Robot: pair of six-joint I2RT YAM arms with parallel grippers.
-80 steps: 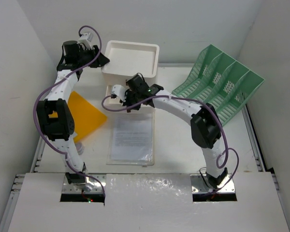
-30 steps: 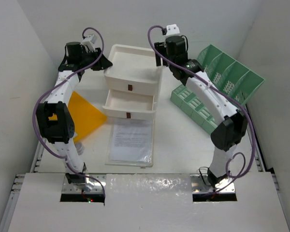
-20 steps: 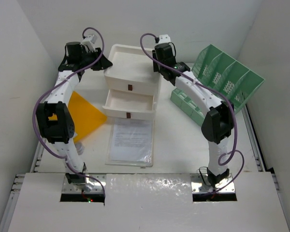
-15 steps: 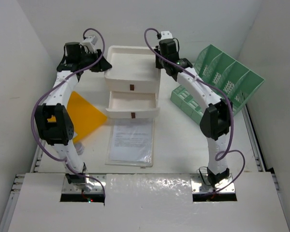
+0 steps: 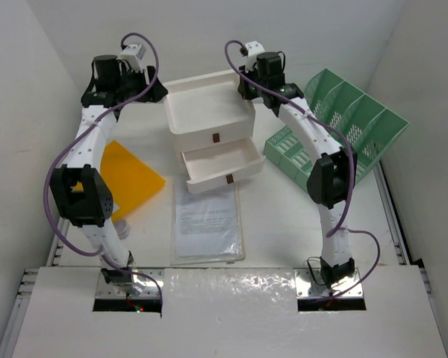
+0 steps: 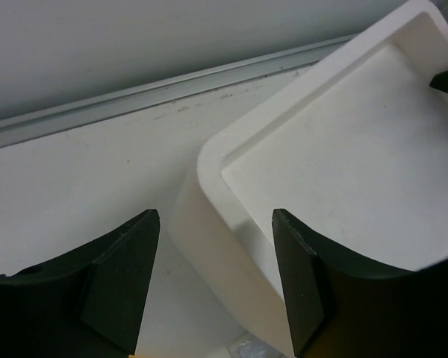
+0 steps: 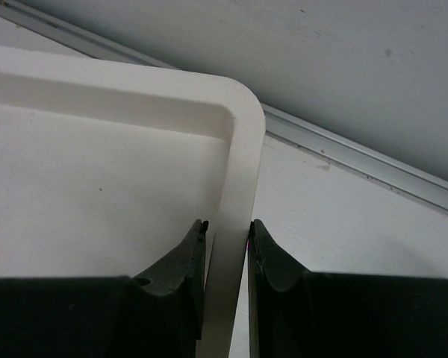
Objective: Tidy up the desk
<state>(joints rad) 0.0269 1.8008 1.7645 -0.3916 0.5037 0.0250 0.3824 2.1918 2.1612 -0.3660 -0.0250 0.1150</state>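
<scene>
White desk (image 5: pixel 284 224) fills the floor of the top view, with thin rails on its sides. On it, up at 12 o'clock from its middle, stands the box (image 5: pixel 205 104) of drawers. The box sits a bit crooked. Its front looks between 5 and 6 o'clock, and one drawer (image 5: pixel 220 160) sticks out that way.

The right gripper (image 7: pixel 226 224) is at the far right corner of the box, at 1 o'clock from the box's middle. Its jaws are pinching the thin rim of the box top, one finger inside the rim and one outside.

The left gripper (image 6: pixel 214 216) is at the far left corner, at 10 o'clock. Its jaws are spread wide, with the round corner of the box showing between them. I think they do not press on the box, but the wrist view is too close to be sure.

So only the right arm has a hold. My guess is that any turn or push to set the box straight has to come from that far right corner.

Further out, a sheet (image 5: pixel 207 220) of paper lies at 6 o'clock from the box, just under the open drawer. An orange folder (image 5: pixel 131 175) lies at 8 o'clock. A green rack (image 5: pixel 358 127) stands at 3 o'clock, near the right arm.
</scene>
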